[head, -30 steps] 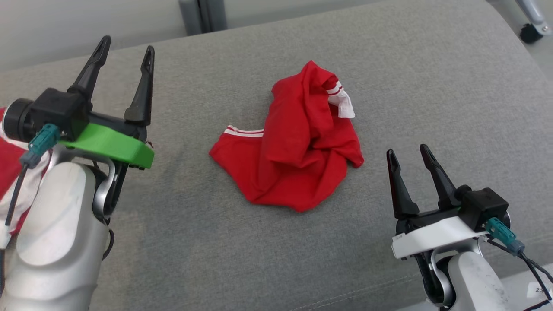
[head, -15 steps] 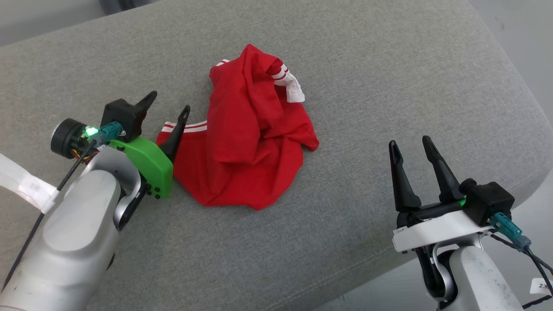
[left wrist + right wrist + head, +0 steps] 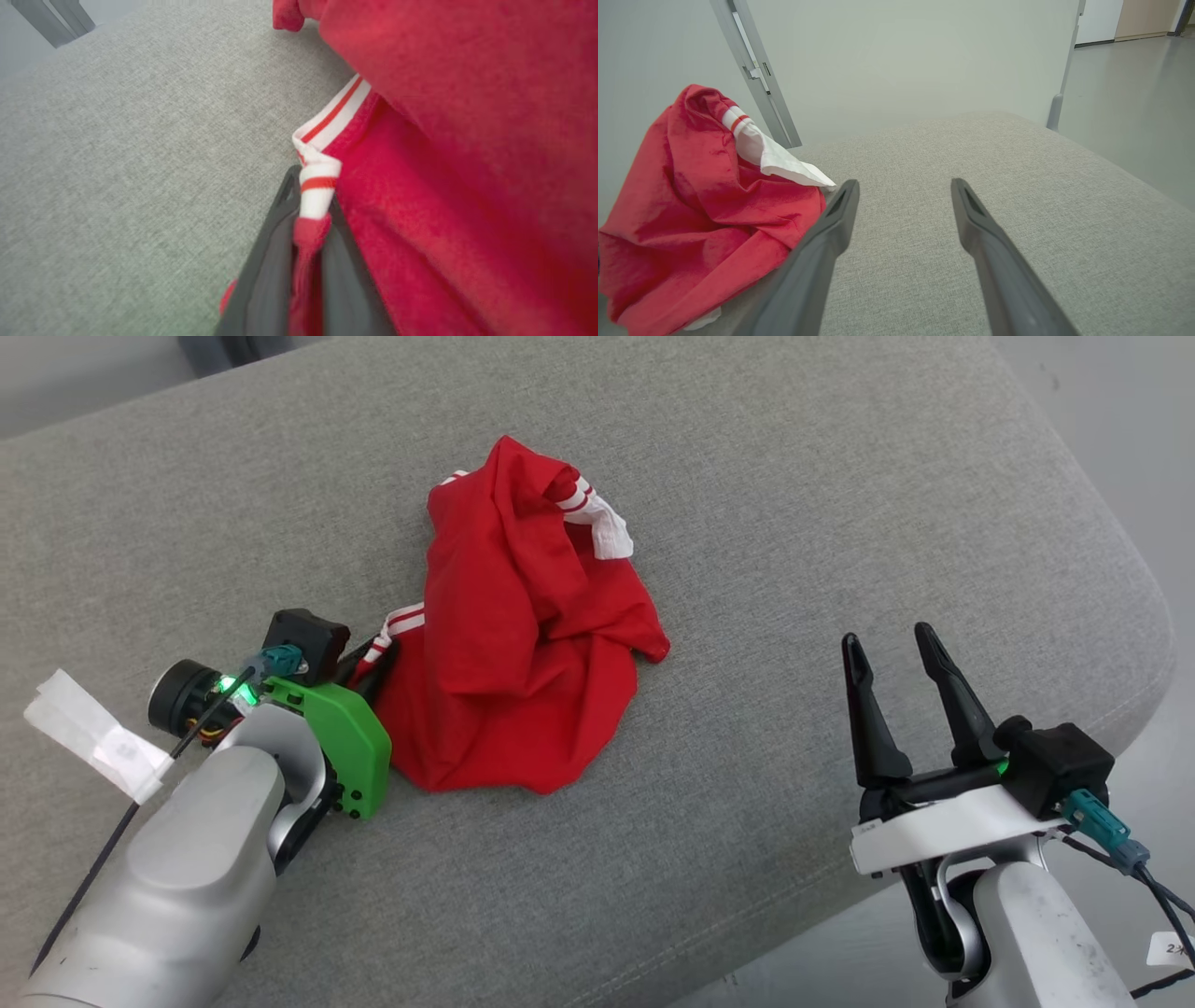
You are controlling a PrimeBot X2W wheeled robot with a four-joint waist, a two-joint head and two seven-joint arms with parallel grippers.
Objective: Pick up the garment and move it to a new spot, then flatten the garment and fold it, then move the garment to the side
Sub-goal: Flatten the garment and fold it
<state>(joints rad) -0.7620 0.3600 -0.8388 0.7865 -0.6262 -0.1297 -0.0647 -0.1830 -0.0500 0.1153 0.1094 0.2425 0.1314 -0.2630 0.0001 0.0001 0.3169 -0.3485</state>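
Your left gripper [image 3: 376, 660] is clamped on the white, red-striped cuff [image 3: 319, 184] at the near-left corner of the crumpled red fabric garment [image 3: 523, 644], which is heaped midway across the grey woven cushion [image 3: 794, 504]. From that pinch the bulk lies to the gripper's right, its longer run pointing toward the far edge, so a lift should, I judge, trail it sideways. Your right gripper [image 3: 892, 649], fingers apart and empty, stands well clear of the heap's right side.
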